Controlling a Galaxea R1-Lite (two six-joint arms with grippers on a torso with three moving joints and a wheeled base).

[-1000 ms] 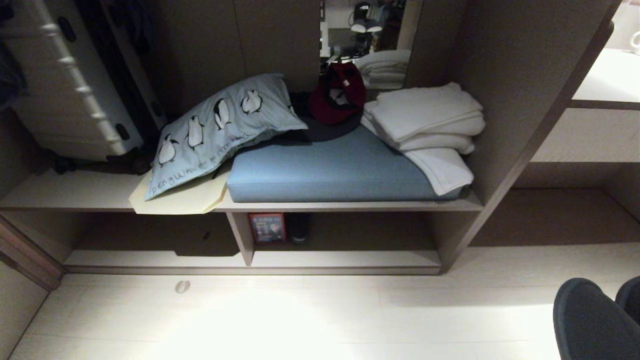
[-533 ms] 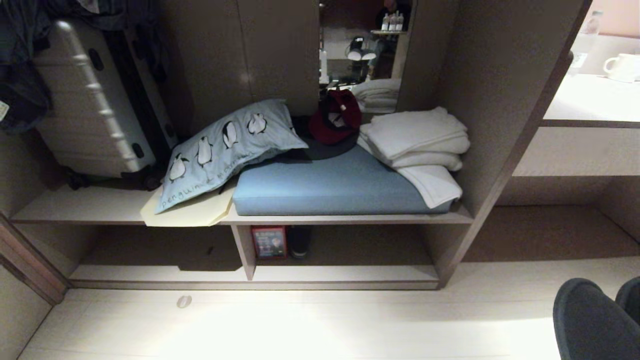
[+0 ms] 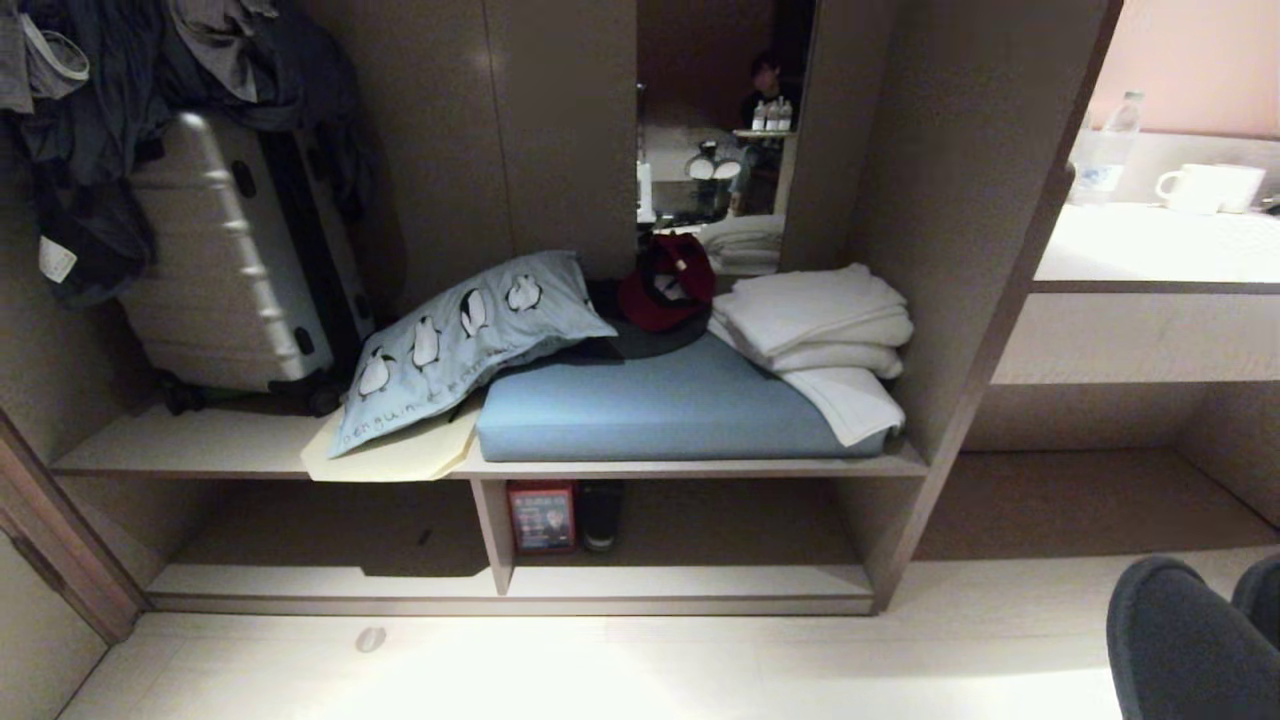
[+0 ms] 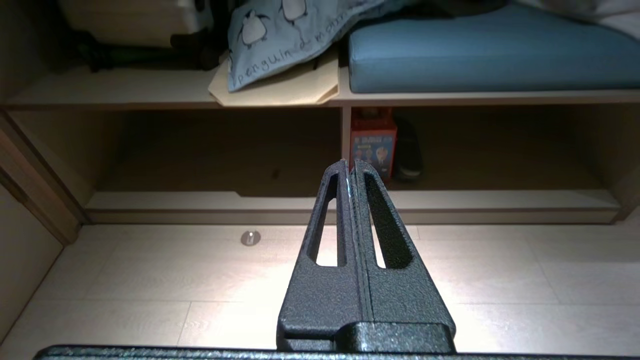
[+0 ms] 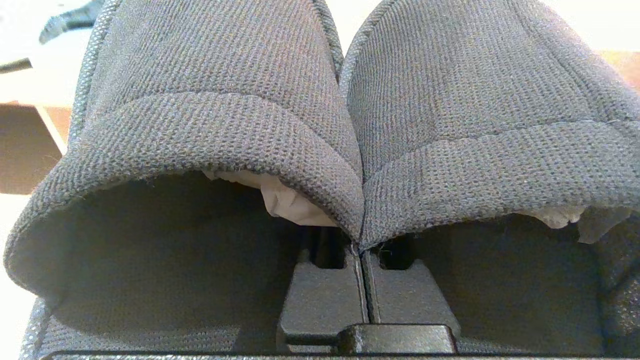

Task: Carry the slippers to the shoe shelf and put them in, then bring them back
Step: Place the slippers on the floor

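Holding the slippers in my right gripper, fingers pinched together on the two inner edges where the pair meets (the toes show at the lower right corner of the head view, off to my right side). Left gripper hangs idle with its fingers pressed flat against each other, nothing in it, aimed at the shoe shelf.

The shelf is straight ahead across the floor, low, under the bench board with the blue cushion and the penguin pillow. Its upright divider splits it; a red box and a dark shoe stand at the back, just right of the divider.

Risks as I judge them:
- Grip is only on thin fabric edges, so a jolt could let one slipper slide out.
- The opening is low; coming in too high would catch the toes on the bench board's edge.
- The left bay looks bare; going in right of the divider could shove the box or the shoe.
- The paper bag overhangs the board above the left bay and could snag.
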